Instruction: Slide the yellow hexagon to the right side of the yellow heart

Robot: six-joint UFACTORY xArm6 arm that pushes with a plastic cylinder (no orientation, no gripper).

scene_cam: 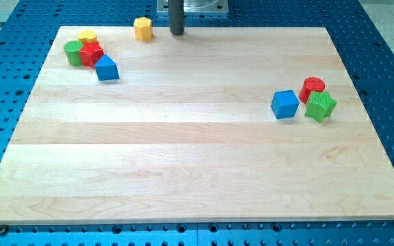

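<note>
One yellow hexagon is sitting at the board's top edge, at about three o'clock from the yellow heart and clear of it. My tip is standing just beside the hexagon at three o'clock, not touching. No claw is showing; the arm is ending in a bare rod.

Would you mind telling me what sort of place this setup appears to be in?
Most likely a robotics lab bench: a wooden board lies on a blue perforated table, a metal mounting plate sits at the view's top, and small coloured blocks such as the yellow hexagon sit near my tip.
</note>
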